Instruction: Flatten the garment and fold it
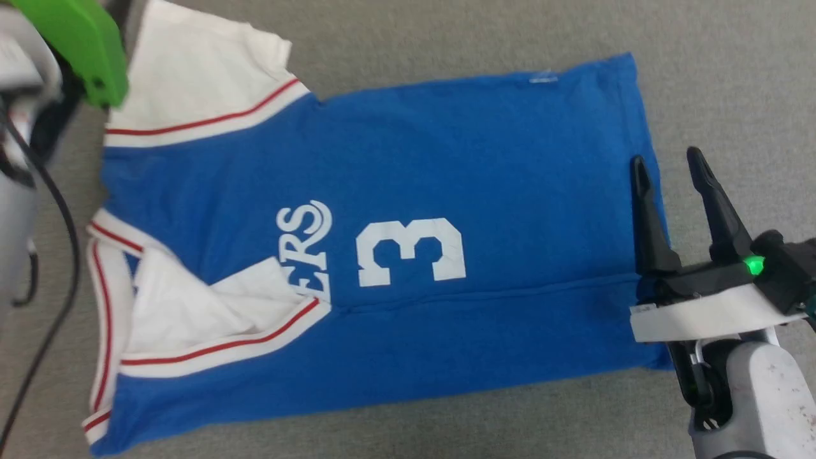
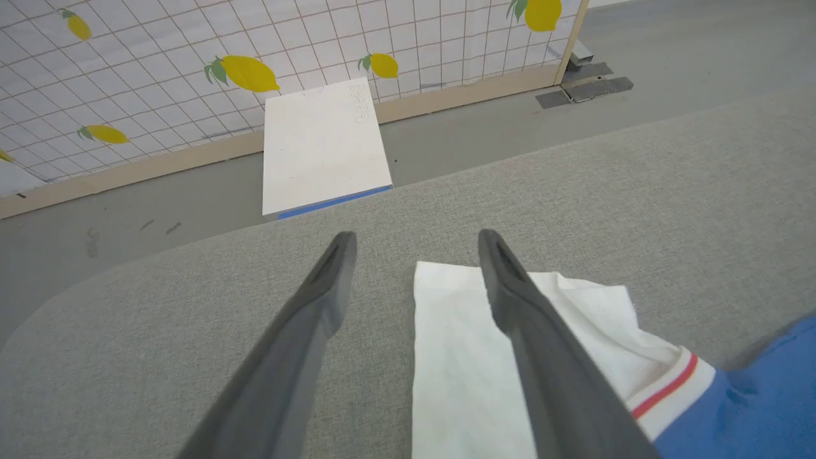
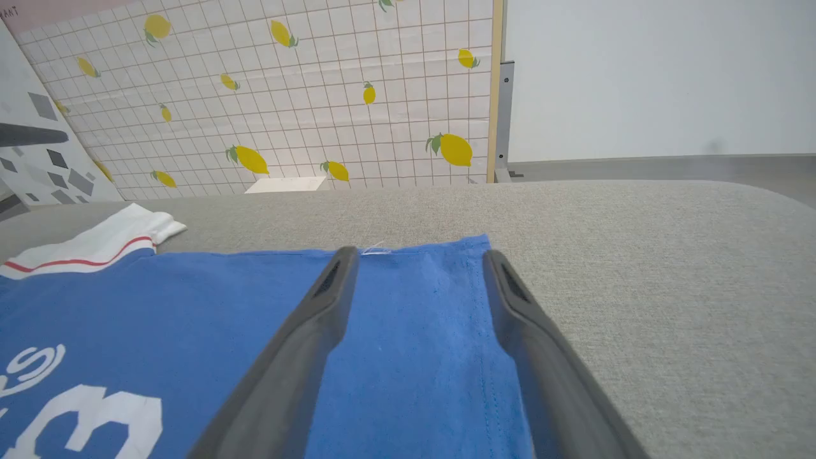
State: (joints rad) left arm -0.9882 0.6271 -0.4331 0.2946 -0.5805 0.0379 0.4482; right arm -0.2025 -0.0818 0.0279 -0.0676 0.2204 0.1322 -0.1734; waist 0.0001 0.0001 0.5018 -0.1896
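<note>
The garment [image 1: 408,178] is a bright blue jersey with a white "3" and lettering, spread on the grey table. Its near long edge is folded over, with one white sleeve [image 1: 191,306] tucked on top. The other white sleeve [image 1: 197,70] lies flat at the far left. My right gripper [image 1: 666,166] hovers open over the hem at the right, nothing between its fingers; the same hem [image 3: 414,319] runs beneath those fingers in the right wrist view. My left gripper [image 2: 414,242] stands open above the far white sleeve [image 2: 459,357], holding nothing.
The grey cloth-covered table [image 1: 733,76] reaches past the garment on all sides. A green part of my left arm [image 1: 83,44] and a black cable [image 1: 60,210] sit at the left. Beyond the table stand a lemon-print screen [image 2: 191,64] and a white board [image 2: 322,143].
</note>
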